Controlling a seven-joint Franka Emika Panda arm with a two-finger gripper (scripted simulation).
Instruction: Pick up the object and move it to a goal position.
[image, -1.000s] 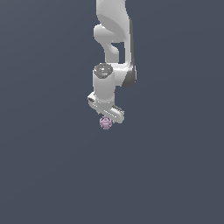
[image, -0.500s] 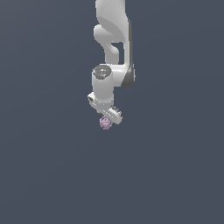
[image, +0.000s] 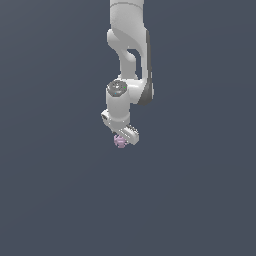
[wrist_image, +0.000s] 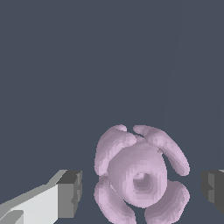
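Note:
The object (image: 119, 142) is a small lumpy pale pink-lavender blob just under the white arm's hand in the exterior view. In the wrist view the object (wrist_image: 140, 175) fills the space between the two dark-tipped fingers (wrist_image: 70, 192). A thin gap shows on each side, so neither pad touches it. My gripper (image: 121, 139) hangs straight down over the blob and stands open around it. The hand hides the blob's upper part in the exterior view.
A plain dark grey-blue surface (image: 55, 200) fills both views. The white arm (image: 127, 45) comes down from the exterior view's top centre. No other objects or edges show.
The hand has sunk slightly lower onto the blob. The blob has stayed in the same spot.

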